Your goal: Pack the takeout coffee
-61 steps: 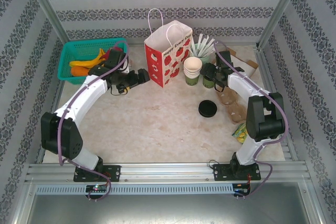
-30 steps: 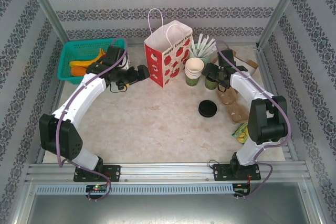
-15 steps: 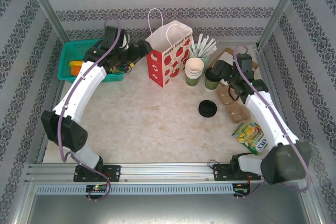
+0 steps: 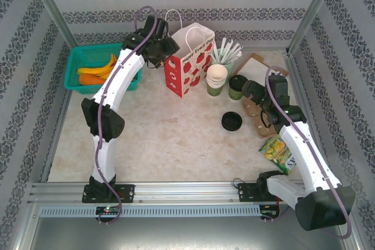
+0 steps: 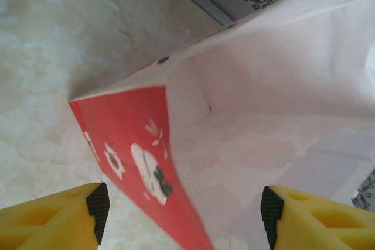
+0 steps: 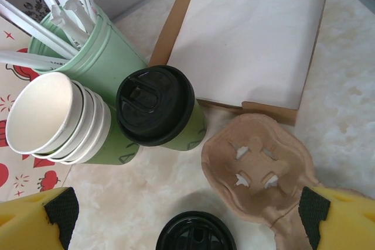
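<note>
Two sets of jaws spread: left gripper astride blurred bag wall; right gripper, takeout coffee at 12 o'clock, loose lid cut off at 6.

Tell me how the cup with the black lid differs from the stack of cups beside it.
The lidded coffee cup is closed by a black lid; the stack of cups is open, showing a cream inside. The lidded coffee cup is a single cup; the stack of cups is several nested together. Both have green outer walls and stand side by side.
</note>
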{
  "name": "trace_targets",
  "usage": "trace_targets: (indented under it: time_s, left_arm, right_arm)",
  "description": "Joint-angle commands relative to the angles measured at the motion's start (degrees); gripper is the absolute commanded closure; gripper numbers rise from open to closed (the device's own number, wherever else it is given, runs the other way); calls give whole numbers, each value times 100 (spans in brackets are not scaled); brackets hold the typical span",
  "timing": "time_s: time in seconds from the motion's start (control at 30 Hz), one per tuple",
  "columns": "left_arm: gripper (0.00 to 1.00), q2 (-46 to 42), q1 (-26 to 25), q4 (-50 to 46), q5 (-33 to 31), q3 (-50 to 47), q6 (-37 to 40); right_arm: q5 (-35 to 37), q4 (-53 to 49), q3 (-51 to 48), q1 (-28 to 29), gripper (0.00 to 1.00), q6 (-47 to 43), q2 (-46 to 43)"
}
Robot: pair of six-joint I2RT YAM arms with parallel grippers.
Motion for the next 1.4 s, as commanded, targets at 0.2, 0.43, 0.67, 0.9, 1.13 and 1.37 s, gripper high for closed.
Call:
trace_targets:
  time_s: [0.2,0.43,0.67,0.9,1.13,1.37]
  left_arm:
    - [82,117,-72,-256,88,433,203]
    - [100,-329,-63,-541,-507,318,611]
    - [100,-1023,25,-709,-359,-465,992]
    - [100,-1961,193,-772,4,-1740,1286]
    - [100,-3043,358,-559,776,-3118,1742]
    - [100,-3533,372,-697,1583,-3697,2339]
  right_arm:
    - [285,-282,-185,-30,2,-166,-373]
    - [256,-376,-340,-27,2,-109,-515]
    - [397,-504,-476,-64,2,143,-399]
    - [225,-614,-635,-228,2,426,-332]
    - [-175,-777,-1010,-782,2,475,-229]
    - [-478,-878,-1249,-1311,4,641,386]
